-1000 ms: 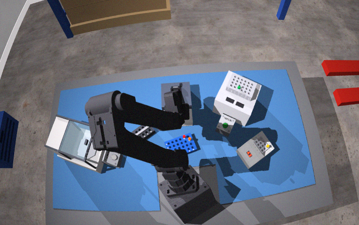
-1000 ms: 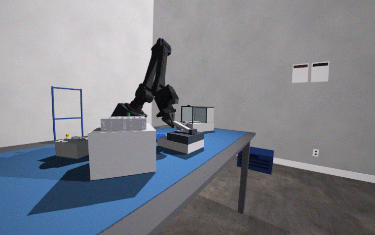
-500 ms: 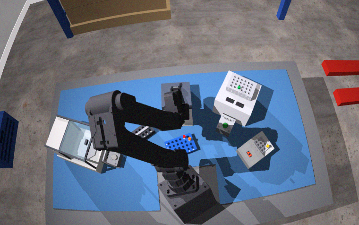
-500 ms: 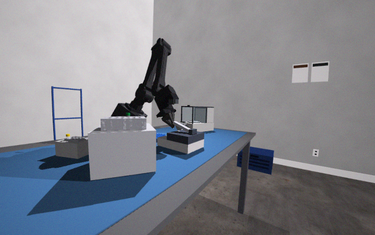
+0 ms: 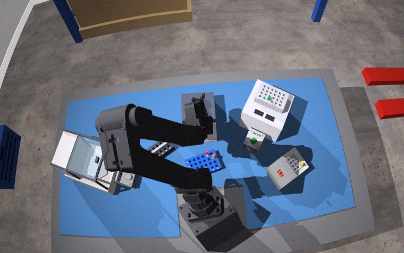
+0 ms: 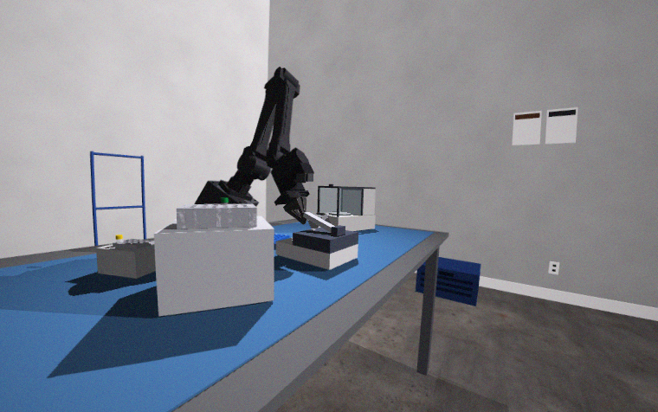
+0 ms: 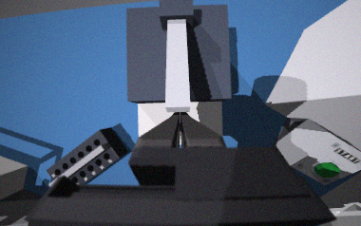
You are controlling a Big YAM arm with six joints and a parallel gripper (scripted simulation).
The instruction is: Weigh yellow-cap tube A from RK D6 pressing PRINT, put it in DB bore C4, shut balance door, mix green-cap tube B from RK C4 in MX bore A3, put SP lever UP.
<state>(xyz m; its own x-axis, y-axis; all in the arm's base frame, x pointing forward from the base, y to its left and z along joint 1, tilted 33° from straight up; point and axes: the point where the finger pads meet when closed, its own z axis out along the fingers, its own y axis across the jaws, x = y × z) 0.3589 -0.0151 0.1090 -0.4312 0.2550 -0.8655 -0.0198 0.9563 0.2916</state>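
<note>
Nearest the camera in the exterior view, a white boxy mixer (image 5: 262, 116) (image 6: 215, 271) stands on the surface, with a green-capped tube (image 5: 268, 98) (image 6: 224, 200) seated upright in its pale bored block. Its sloping front carries a round green START key (image 5: 253, 141) (image 7: 327, 170).

Beyond it, the black gripper (image 5: 205, 120) (image 6: 304, 221) (image 7: 180, 113) points down at the spectrophotometer, its fingers together with nothing between them. Their tips are right at the free end of the long white SP lever (image 6: 319, 222) (image 7: 177, 66), which slants up from its hinge; they look to be touching it, though the dark tips make the contact hard to judge.

Dark grey on top over a pale base, the spectrophotometer (image 5: 188, 98) (image 6: 317, 257) (image 7: 142, 57) sits level. A yellow-capped tube (image 5: 301, 163) (image 6: 119, 237) stands in the grey dry block (image 5: 278, 178) (image 6: 116, 264). Between the stations and the arm's base lies the blue tube rack (image 5: 211, 161), holding one red-capped and one orange-capped tube. The glass-sided white balance (image 5: 62, 149) (image 6: 369, 206) stands at the left, partly hidden from above by the arm.

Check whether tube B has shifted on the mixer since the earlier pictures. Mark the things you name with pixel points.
No. Its green cap (image 5: 268, 98) (image 6: 224, 199) shows at the same bore of the mixer (image 5: 250, 110) (image 6: 213, 271) (image 7: 328, 62).
</note>
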